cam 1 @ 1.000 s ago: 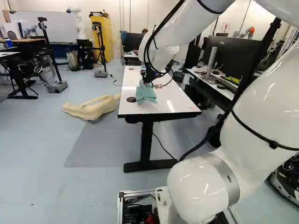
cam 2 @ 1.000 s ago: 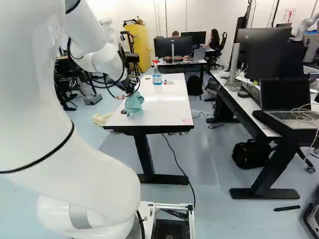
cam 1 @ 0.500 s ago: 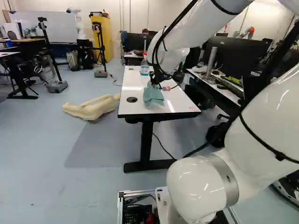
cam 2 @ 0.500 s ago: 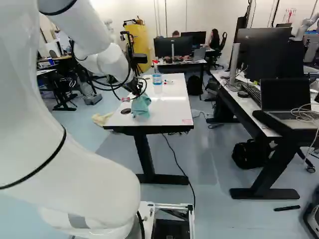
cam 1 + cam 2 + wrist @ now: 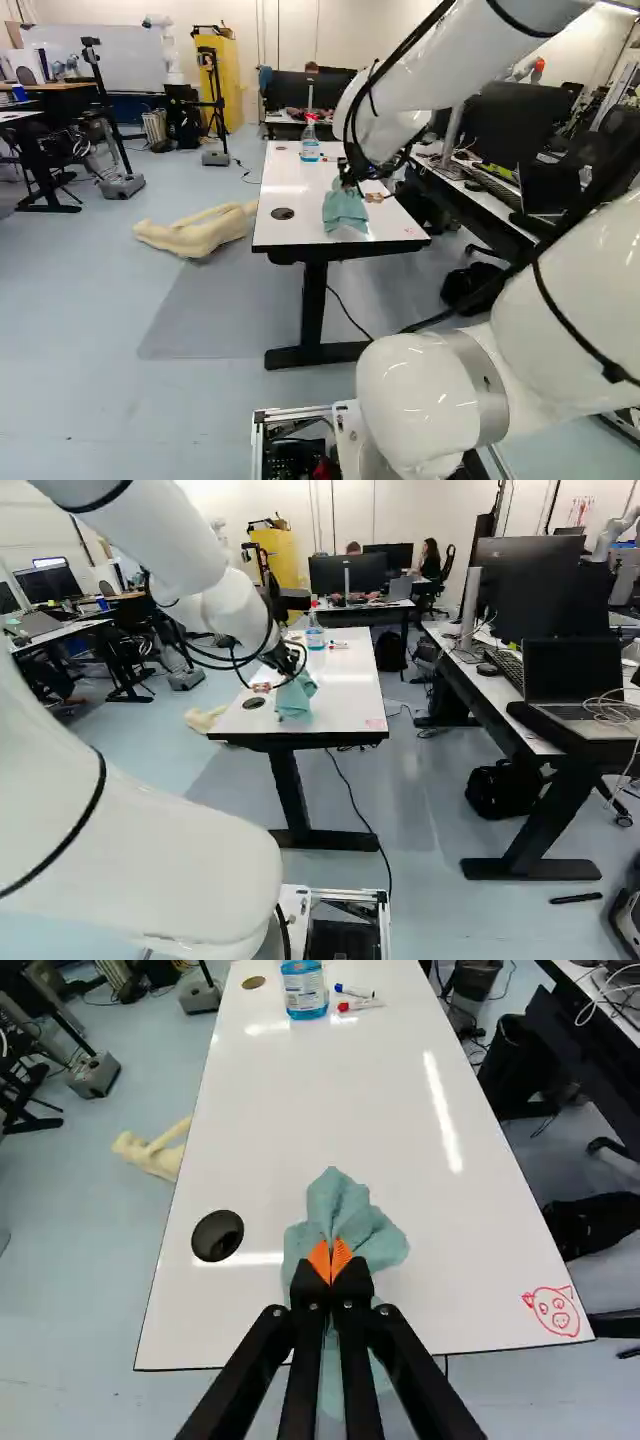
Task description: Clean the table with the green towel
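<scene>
In the left base view my gripper [image 5: 350, 182] is low over the near part of the white table [image 5: 289, 220], with the green towel [image 5: 345, 209] bunched beneath it. The wrist view shows the gripper [image 5: 331, 1262] with its orange pads pressed together on the towel [image 5: 345, 1208], whose folds spread ahead of and beside the fingers. A red drawing [image 5: 557, 1312] is on the tabletop near a corner, apart from the towel. Whether all of the towel's lower part touches the table cannot be told.
A spray bottle [image 5: 305, 988] stands farther along the table beside two markers [image 5: 358, 998]. A round dark hole [image 5: 217, 1235] lies beside the towel. Another desk with a laptop [image 5: 575, 685] is to the right. A pale figure [image 5: 195, 233] lies on the floor left of the table.
My arm has swung to the right in both base views, and the gripped towel has moved with it across the near part of the table. The base has stayed put.
</scene>
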`<state>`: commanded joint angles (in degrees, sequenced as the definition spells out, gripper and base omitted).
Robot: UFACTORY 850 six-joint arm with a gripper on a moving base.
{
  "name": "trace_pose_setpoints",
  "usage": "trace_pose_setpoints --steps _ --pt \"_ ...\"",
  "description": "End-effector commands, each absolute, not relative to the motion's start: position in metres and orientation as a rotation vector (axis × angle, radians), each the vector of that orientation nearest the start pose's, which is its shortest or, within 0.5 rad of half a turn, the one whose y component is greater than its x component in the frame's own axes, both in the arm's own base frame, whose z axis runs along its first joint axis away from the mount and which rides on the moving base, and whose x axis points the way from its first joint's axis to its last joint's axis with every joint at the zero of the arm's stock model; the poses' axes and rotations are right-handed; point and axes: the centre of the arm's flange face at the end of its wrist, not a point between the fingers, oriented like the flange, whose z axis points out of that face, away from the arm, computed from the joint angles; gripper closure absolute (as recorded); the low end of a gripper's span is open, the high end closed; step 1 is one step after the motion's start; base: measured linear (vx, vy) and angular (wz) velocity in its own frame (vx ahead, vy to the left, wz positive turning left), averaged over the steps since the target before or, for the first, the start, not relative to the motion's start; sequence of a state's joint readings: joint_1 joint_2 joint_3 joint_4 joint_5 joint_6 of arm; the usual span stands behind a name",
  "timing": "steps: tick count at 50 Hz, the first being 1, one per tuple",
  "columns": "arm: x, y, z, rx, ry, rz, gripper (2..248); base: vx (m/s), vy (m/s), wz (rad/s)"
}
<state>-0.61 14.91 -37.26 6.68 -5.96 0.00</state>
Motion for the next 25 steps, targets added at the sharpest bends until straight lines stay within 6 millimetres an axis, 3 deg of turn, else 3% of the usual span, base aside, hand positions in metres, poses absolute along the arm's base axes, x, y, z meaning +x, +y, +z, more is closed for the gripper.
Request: trace_pose_setpoints --steps 25 --pt "0.370 -0.040 0.534 -2.853 0.316 -1.242 229 0.000 0.000 0.000"
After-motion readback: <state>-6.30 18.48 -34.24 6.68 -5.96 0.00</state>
